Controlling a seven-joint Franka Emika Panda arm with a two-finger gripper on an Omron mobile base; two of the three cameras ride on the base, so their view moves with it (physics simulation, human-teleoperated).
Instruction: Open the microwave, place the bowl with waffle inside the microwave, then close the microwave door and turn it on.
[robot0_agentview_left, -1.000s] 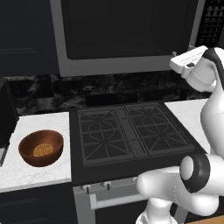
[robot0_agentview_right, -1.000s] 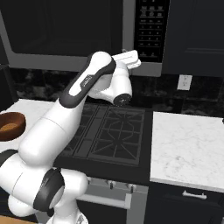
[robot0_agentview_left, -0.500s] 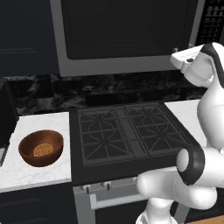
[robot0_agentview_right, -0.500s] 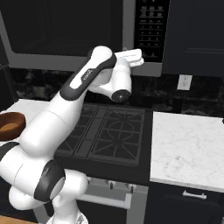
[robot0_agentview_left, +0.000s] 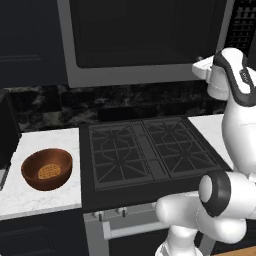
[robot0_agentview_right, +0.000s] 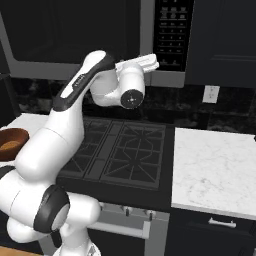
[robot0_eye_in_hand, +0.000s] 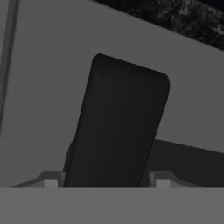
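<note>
the microwave (robot0_agentview_left: 150, 42) hangs above the black gas stove (robot0_agentview_left: 145, 150), and the microwave door (robot0_agentview_left: 145, 30) is shut, flat against its silver-grey frame. in the right base view the black button panel (robot0_agentview_right: 172, 32) sits at the right end of the appliance, and the white arm (robot0_agentview_right: 75, 110) reaches up from the lower left to the bottom edge of the microwave, just left of that panel. the gripper (robot0_agentview_right: 150, 61) is at the lower end of the door, where the handle is.

in the hand view the dark handle bar (robot0_eye_in_hand: 118, 127) is very close and stands between the two finger tips (robot0_eye_in_hand: 50, 183), one tip on each side of it. the bar is tilted in this view, and grey frame is behind it. the tips seem to be right beside the bar, but i cannot tell if they already press on it or if a small gap is left, so i cannot tell if the pincer is spread or pinching.

the bowl (robot0_agentview_left: 47, 169) stands on the white marble counter (robot0_agentview_left: 35, 195) to the left of the stove, well apart from the gripper. the waffle (robot0_agentview_left: 48, 172) lies flat in the bottom of the bowl.

another white counter (robot0_agentview_right: 215, 170) is on the right side of the stove.
</note>
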